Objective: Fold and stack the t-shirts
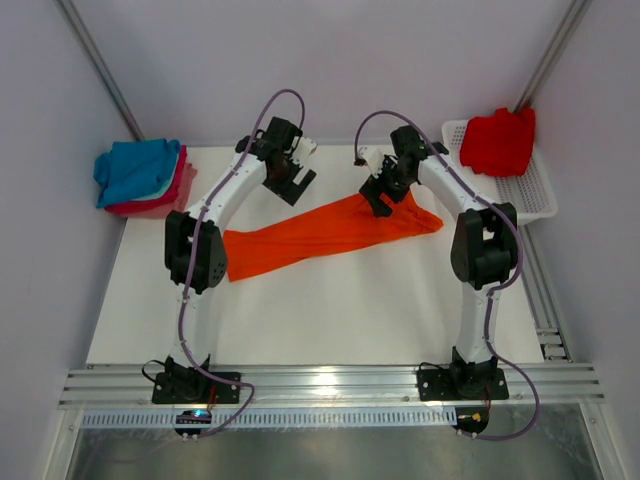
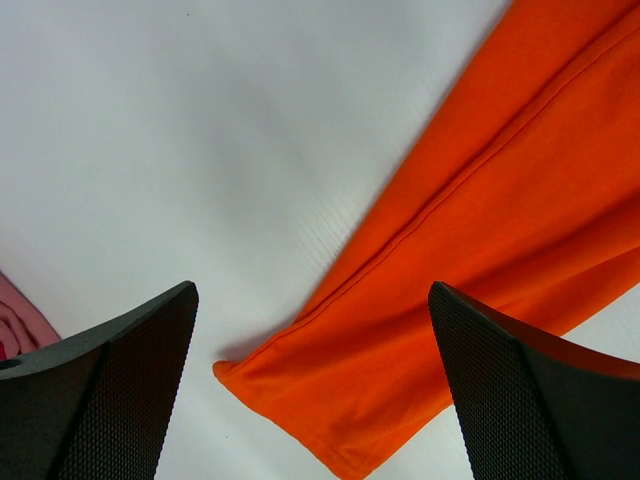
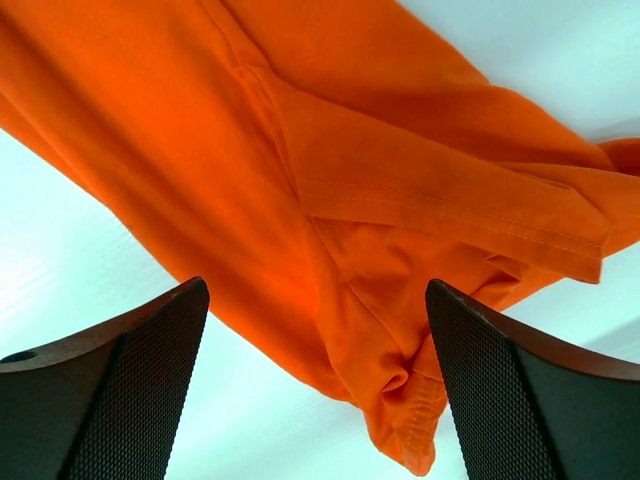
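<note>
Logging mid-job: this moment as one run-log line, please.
orange shirt: long strip on table | left tool: open, by its edge | right tool: open, over its right end | held: nothing

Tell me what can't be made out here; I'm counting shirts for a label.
- Folded stack, top external view: the blue t-shirt on top hides how many lie beneath.
- Orange t-shirt: both wrist views cut it off at their edges; the right gripper covers part from above.
- Red t-shirt in the basket: bunched, so anything beneath is hidden.
</note>
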